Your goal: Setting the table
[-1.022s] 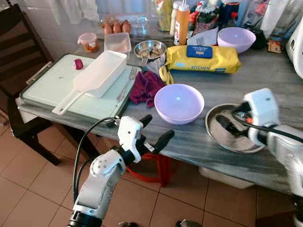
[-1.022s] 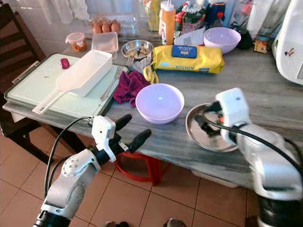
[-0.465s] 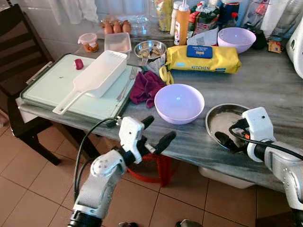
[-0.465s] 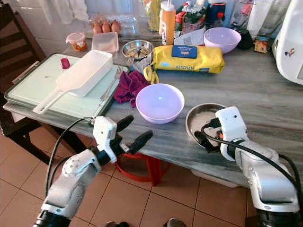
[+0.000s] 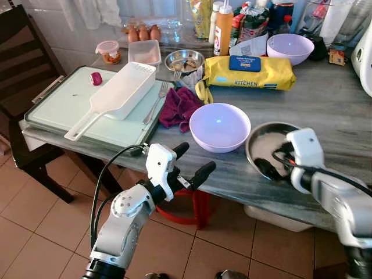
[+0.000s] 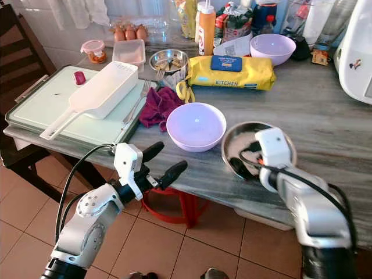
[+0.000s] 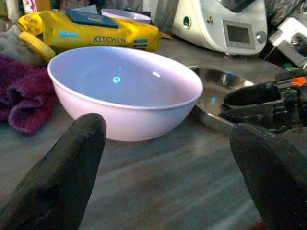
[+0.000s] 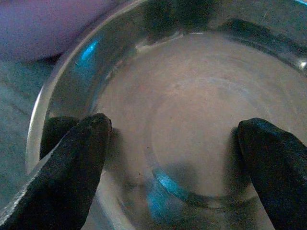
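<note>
Steel plate (image 5: 268, 150) lies on the grey table (image 6: 325, 116) near its front edge, directly under the right gripper (image 8: 175, 158), whose two fingers are spread apart over the plate's inside, probably to take it by the rim. To this gripper's left, the lilac bowl (image 5: 220, 126) almost touches the plate, so room there is small. The left gripper (image 5: 190, 163), fingers also apart, hovers before the table edge, facing the bowl. Beyond, a yellow packet (image 5: 249, 71) lies well apart.
</note>
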Robot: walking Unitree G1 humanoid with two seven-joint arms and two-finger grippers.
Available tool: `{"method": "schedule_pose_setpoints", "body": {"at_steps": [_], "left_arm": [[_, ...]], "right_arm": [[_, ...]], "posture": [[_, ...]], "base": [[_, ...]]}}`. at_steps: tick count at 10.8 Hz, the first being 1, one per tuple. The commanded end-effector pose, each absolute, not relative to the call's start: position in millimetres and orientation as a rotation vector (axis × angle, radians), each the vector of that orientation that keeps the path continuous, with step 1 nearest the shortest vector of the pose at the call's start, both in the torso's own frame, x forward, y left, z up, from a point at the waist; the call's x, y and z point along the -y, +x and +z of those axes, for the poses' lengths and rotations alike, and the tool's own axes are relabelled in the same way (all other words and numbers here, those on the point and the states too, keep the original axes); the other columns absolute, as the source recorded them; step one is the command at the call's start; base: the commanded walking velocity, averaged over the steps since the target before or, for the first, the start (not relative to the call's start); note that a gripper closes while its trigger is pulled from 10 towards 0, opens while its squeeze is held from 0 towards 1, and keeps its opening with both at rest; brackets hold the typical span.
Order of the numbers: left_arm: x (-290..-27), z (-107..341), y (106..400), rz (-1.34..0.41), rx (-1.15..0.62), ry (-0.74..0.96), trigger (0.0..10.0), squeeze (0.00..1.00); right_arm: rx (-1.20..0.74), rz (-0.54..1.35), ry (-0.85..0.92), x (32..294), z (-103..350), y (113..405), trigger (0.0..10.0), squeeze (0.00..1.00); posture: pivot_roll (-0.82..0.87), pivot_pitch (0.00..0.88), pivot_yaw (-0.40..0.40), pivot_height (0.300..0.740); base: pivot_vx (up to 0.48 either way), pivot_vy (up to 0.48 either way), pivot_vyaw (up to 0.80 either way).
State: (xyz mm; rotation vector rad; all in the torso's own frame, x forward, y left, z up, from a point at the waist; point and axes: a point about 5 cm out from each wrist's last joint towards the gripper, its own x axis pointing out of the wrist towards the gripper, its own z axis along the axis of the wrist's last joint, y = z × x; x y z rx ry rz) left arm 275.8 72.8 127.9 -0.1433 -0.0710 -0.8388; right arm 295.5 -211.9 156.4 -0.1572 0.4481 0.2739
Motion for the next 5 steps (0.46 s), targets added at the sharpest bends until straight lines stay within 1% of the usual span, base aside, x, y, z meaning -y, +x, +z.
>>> {"method": "schedule_pose_setpoints", "body": {"at_steps": [1,5], "left_arm": [[-72.9,128.1,275.8,-0.840,0.067,-0.139,10.0,0.00],[-73.4,127.6,275.6,-0.831,0.067,-0.140,10.0,0.00]], "right_arm": [[-0.456,0.284,-0.157,207.5,154.1,298.9,10.0,0.00],[-0.432,0.317,-0.135,196.1,161.5,305.5,10.0,0.00]], "posture": [[-0.23,0.131,0.046,0.740],[-0.22,0.132,0.042,0.740]], "base": [[0.000,0.000,0.00],[0.000,0.000,0.00]]}}
